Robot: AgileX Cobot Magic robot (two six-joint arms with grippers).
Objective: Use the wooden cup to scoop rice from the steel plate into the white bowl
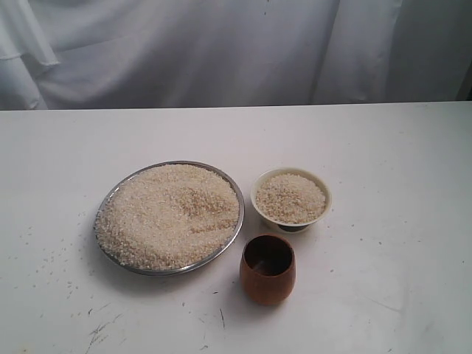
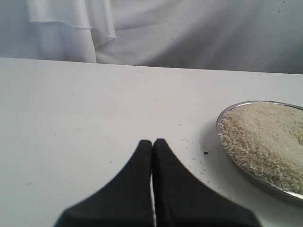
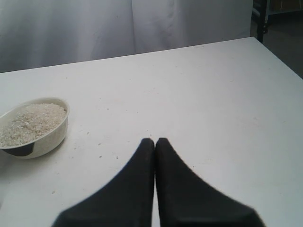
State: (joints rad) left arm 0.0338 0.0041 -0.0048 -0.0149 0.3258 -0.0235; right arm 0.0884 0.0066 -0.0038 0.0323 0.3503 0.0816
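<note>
Here, the white table (image 1: 398, 147) carries the steel plate (image 1: 171, 272) left of centre, heaped almost rim to rim with rice (image 1: 169, 215). Just beside the plate's right edge sits the white bowl (image 1: 291, 171) (also filled with grains), and the wooden cup (image 1: 267, 284) stands upright just in front of it. The left gripper (image 2: 152, 142), near the plate, and the right gripper (image 3: 155, 141), near the bowl, each hang over bare tabletop with jaws pressed together, holding nothing.
</note>
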